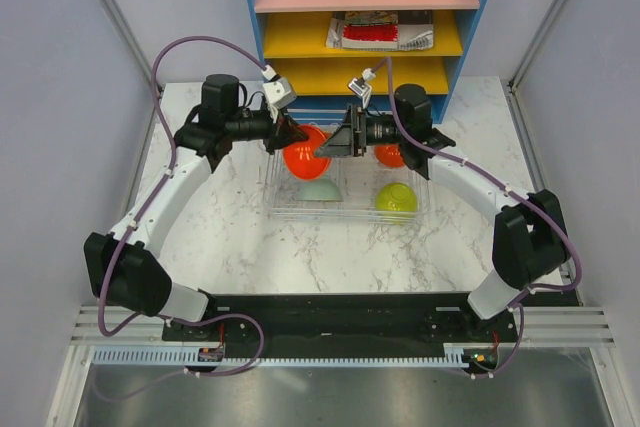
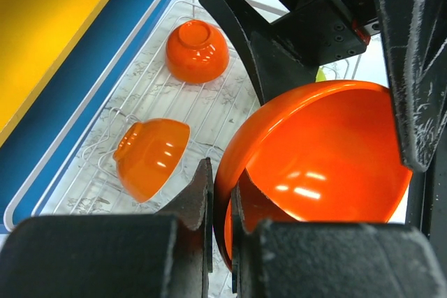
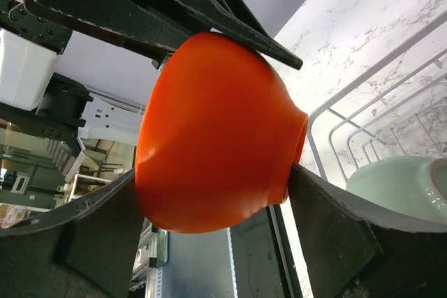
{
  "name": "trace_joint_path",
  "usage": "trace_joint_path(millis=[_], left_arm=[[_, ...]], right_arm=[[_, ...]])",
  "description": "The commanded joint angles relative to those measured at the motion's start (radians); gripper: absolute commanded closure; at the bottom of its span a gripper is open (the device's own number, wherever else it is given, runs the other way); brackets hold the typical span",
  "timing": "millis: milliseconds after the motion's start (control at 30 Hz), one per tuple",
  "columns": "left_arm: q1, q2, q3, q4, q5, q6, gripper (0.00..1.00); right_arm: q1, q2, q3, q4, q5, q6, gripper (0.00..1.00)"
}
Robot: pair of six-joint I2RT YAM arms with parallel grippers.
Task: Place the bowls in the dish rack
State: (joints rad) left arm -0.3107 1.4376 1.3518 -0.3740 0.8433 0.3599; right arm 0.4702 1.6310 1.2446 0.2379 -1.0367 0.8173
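Observation:
An orange bowl (image 1: 305, 155) hangs on its side over the left part of the dish rack (image 1: 270, 197). My left gripper (image 1: 290, 132) is shut on its rim, one finger inside the bowl (image 2: 321, 151) and one outside. My right gripper (image 1: 335, 142) comes from the right and spans the same bowl (image 3: 209, 137), one finger against the rim side and the other against the foot. In the rack lie two orange bowls (image 2: 197, 50) (image 2: 150, 155), a pale mint bowl (image 1: 318, 190) upside down and a lime green bowl (image 1: 396, 199).
The blue shelf unit (image 1: 360, 17) with pink and yellow shelves stands right behind the rack, holding books and a brown box. Grey walls close in the marble table (image 1: 230, 247) on both sides. Both arms meet above the rack.

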Motion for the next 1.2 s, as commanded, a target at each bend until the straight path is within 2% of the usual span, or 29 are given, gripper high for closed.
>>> trace_joint_path(millis=[0, 133, 267, 400, 533, 600, 900, 1000, 1167], left_arm=[[0.001, -0.023, 0.007, 0.058, -0.013, -0.024, 0.98], [-0.001, -0.020, 0.009, 0.053, -0.007, -0.019, 0.98], [0.001, -0.014, 0.010, 0.044, 0.005, -0.016, 0.98], [-0.001, -0.017, -0.002, 0.055, 0.013, -0.018, 0.98], [-0.001, -0.029, -0.020, 0.081, 0.017, -0.032, 0.98], [0.001, -0.028, -0.022, 0.083, 0.020, -0.036, 0.98], [0.001, -0.028, -0.022, 0.095, 0.027, -0.055, 0.98], [-0.001, -0.029, -0.019, 0.096, 0.036, -0.065, 0.98], [-0.001, -0.032, -0.016, 0.092, 0.024, -0.070, 0.98]], right_arm=[[-0.012, -0.023, -0.013, 0.106, -0.089, 0.031, 0.12], [-0.019, -0.025, -0.007, 0.112, -0.121, 0.011, 0.05], [-0.024, -0.025, -0.004, 0.115, -0.143, -0.006, 0.04], [-0.027, -0.020, -0.005, 0.147, -0.169, 0.025, 0.05], [-0.025, -0.022, -0.048, 0.328, -0.191, 0.141, 0.07], [-0.025, -0.020, -0.056, 0.365, -0.195, 0.180, 0.08], [-0.027, -0.019, -0.065, 0.442, -0.177, 0.244, 0.15], [-0.025, -0.017, -0.070, 0.474, -0.149, 0.250, 0.12], [-0.025, -0.010, -0.059, 0.420, -0.120, 0.207, 0.12]])
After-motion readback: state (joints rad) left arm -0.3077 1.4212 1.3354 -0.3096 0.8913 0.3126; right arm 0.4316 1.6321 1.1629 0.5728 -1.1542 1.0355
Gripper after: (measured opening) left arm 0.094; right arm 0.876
